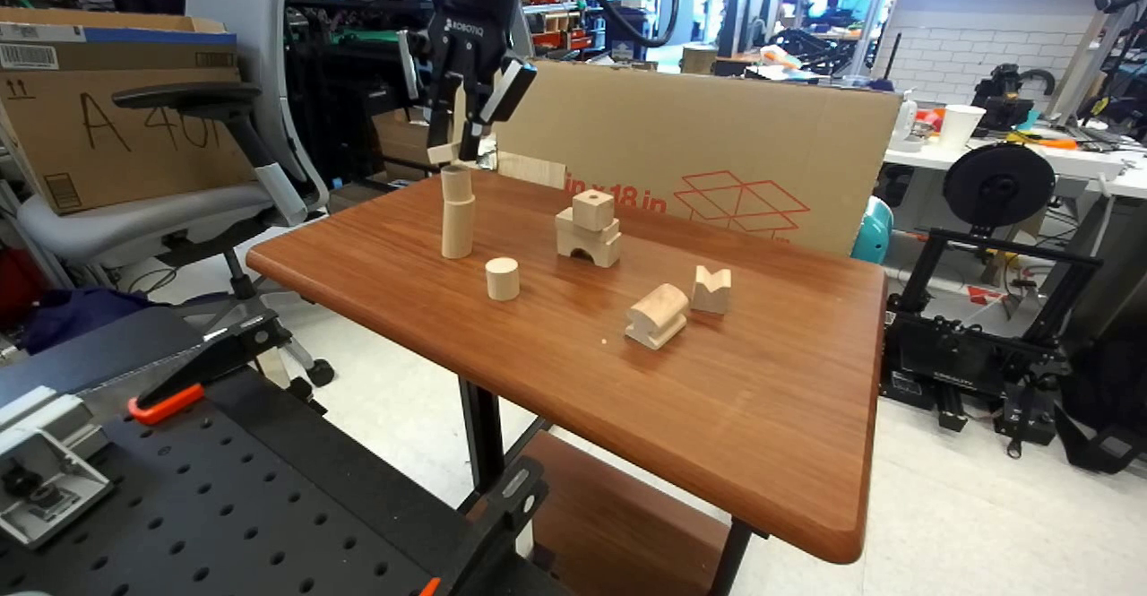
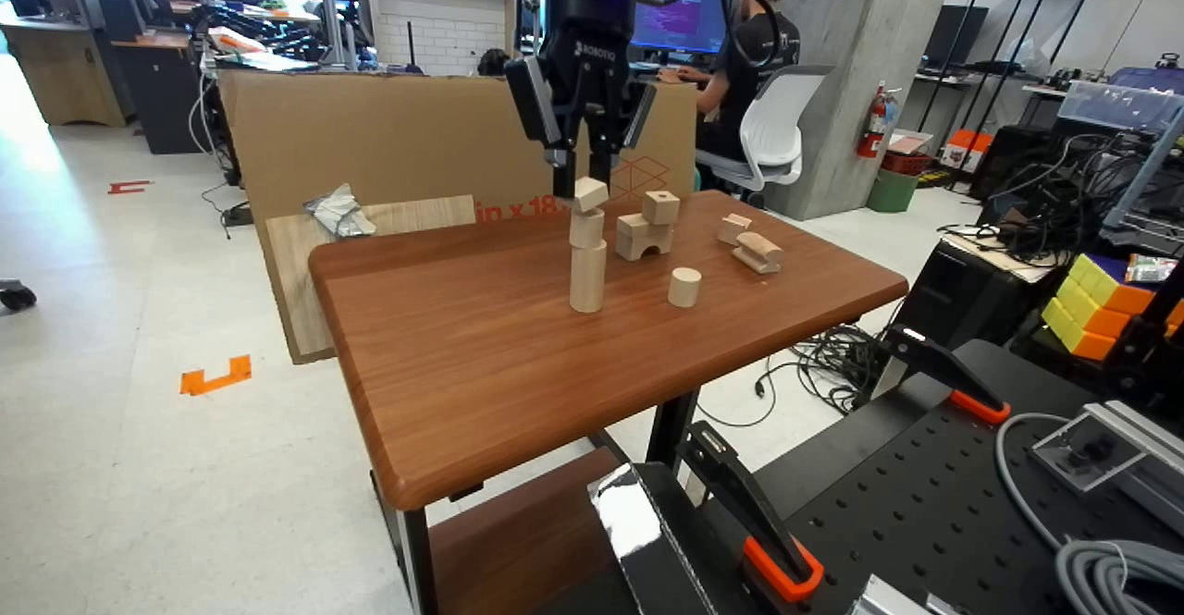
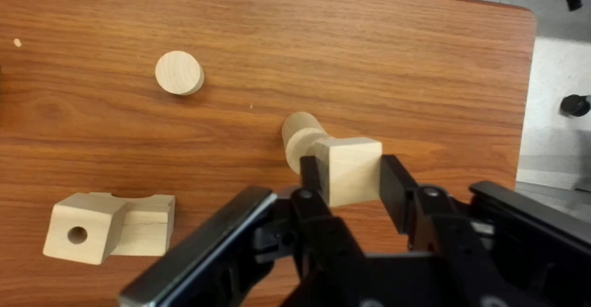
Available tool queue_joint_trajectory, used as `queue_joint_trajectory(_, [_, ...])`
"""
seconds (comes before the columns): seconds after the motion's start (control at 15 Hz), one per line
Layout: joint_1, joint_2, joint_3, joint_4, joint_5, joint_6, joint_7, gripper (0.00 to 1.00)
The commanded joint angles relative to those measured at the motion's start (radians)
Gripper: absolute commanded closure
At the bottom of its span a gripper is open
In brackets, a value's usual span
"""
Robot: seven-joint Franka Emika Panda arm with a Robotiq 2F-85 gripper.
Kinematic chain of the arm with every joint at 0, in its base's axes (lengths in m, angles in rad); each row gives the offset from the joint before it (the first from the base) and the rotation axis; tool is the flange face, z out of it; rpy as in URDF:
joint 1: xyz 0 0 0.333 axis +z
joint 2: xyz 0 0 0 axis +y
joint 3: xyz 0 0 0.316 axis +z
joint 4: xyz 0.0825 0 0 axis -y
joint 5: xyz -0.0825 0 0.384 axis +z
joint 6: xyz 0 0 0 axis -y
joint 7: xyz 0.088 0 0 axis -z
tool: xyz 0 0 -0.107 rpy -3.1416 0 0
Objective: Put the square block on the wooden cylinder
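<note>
The square block is a pale wooden cube between my gripper's fingertips, which press on its two sides. In both exterior views the block is tilted, just over the top of a round stack. The wooden cylinder stands upright on the table and bears a shorter round piece. In the wrist view the block partly covers that piece's top and sits off to its right. I cannot tell whether block and stack touch.
A short stubby cylinder stands near the stack. An arch block bears a cube with a hole. A rounded block and a notched block lie further along the table. A cardboard sheet stands behind.
</note>
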Motion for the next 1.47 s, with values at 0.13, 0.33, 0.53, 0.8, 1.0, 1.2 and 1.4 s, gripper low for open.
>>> queue_joint_trajectory(0.13, [0.003,0.013,-0.001,0.040,-0.007,-0.037,-0.006,0.88])
queue_joint_trajectory(0.33, [0.003,0.018,-0.006,0.043,-0.014,-0.039,-0.001,0.88])
queue_joint_trajectory(0.53, [0.009,0.025,-0.010,0.038,-0.028,-0.037,0.004,0.88])
queue_joint_trajectory(0.8, [0.015,0.026,-0.010,0.034,-0.045,-0.037,0.005,0.38])
queue_joint_trajectory(1.0, [0.016,0.016,-0.009,0.029,-0.056,-0.038,0.003,0.24])
queue_joint_trajectory(1.2, [0.015,0.004,-0.009,0.024,-0.060,-0.041,0.002,0.02])
queue_joint_trajectory(1.4, [0.026,-0.058,-0.020,0.003,-0.094,-0.041,0.028,0.00])
